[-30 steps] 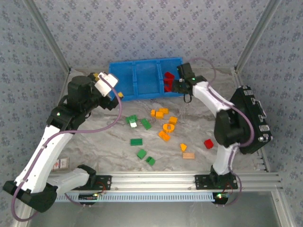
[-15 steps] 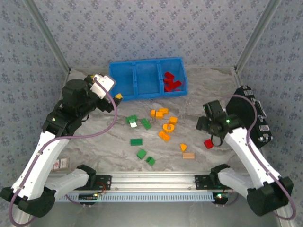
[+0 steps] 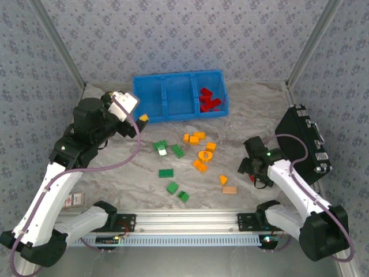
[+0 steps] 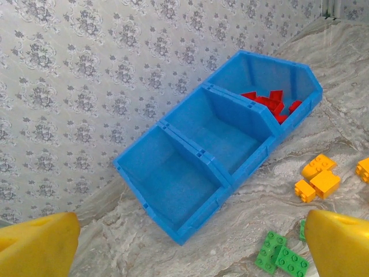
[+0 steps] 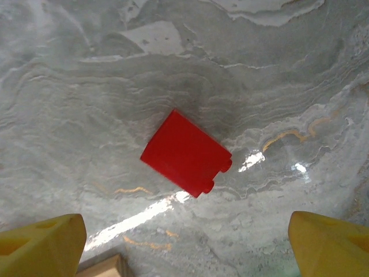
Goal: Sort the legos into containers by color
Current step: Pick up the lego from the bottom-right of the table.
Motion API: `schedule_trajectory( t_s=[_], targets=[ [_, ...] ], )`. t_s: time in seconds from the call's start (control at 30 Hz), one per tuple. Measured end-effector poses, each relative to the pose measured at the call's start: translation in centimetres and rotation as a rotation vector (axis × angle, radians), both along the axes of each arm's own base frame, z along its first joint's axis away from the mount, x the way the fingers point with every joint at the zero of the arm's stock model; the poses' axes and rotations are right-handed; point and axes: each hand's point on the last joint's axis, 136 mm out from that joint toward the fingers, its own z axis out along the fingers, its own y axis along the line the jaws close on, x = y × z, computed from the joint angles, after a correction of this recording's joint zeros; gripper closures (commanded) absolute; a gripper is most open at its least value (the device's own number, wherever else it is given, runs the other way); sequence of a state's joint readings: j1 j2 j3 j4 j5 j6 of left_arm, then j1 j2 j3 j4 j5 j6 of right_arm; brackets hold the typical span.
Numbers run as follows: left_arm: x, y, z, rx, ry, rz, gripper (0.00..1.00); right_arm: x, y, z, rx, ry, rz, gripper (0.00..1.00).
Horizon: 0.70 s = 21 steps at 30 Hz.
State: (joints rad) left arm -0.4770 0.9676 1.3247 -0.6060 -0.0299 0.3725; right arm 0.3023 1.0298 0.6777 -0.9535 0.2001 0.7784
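Blue bin [image 3: 173,77] with red bricks [image 3: 209,101] in its right compartment. Orange bricks [image 3: 199,137] and green bricks [image 3: 167,172] lie loose on the counter [image 3: 115,167] in front of it. Right hand [image 5: 185,242], spread wide and empty, hangs over one red brick [image 5: 184,153] there; left hand [image 4: 190,239], likewise spread and empty, by the bin's left front corner.

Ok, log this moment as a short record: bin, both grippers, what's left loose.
container: blue three-compartment bin; red bricks in the right compartment, other two empty
left gripper: open, empty, facing the bin
right gripper: open, above a lone red brick on the table, not touching
loose: orange bricks and green bricks mid-table
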Motion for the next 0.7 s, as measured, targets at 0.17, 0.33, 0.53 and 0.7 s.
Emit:
schedule_trajectory(
  t_s=[0.17, 0.33, 0.53, 0.7],
  targets=[
    [0.0, 0.0, -0.3, 0.004, 0.007, 0.0, 0.0, 0.6, -0.4, -0.9, -0.002, 0.01, -0.025, 0.08],
    [0.2, -0.1, -0.6, 0.008, 0.014, 0.0, 0.0, 1.6, -0.6, -1.7, -0.003, 0.016, -0.036, 0.11],
    [0.6, -0.2, -1.1, 0.018, 0.027, 0.005, 0.0, 2.0, -1.0, -2.8, -0.001, 0.033, -0.048, 0.17],
    [1.1, -0.4, -1.7, 0.029, 0.044, 0.006, 0.0, 2.5, -1.1, -3.5, 0.008, 0.045, -0.053, 0.23]
  ],
)
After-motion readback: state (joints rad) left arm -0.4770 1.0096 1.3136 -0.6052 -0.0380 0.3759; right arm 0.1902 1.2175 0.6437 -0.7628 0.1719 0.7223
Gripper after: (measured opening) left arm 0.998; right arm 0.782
